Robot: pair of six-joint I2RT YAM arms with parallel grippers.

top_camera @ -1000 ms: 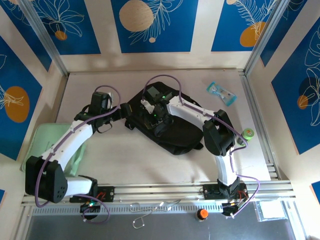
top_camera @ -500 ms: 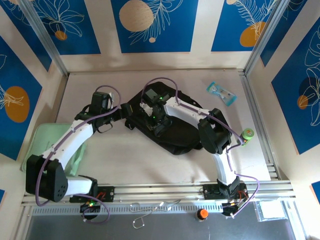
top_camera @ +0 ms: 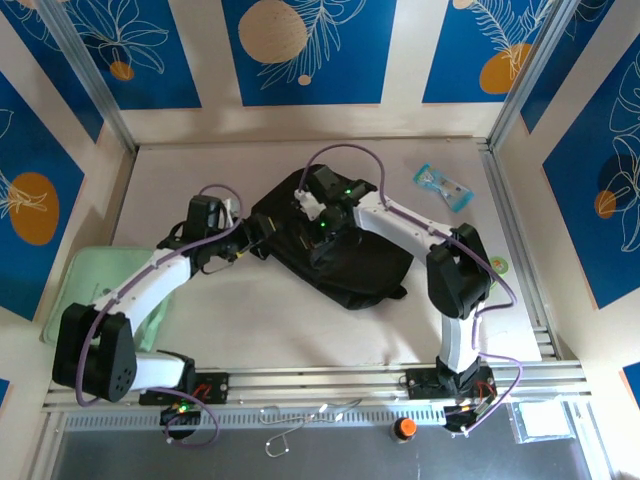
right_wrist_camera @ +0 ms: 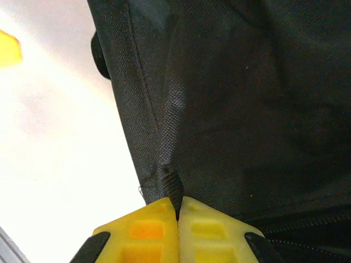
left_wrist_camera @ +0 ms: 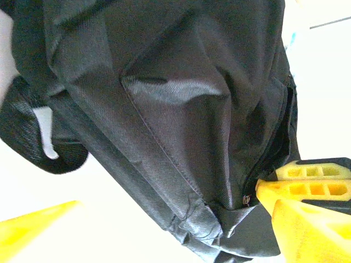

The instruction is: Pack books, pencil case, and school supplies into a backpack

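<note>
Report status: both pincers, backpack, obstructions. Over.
Right pincer shut on backpack tab, likely the zip pull. Left pincer open at backpack corner. Pincers close together, nothing else in the way.

Pale table (top_camera: 280, 320): black backpack (top_camera: 350, 265), blue packet (top_camera: 441, 186)

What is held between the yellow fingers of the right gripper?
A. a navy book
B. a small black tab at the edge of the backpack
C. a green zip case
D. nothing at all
B: the right gripper is shut, with the black tab of the backpack squeezed between its fingers.
</note>
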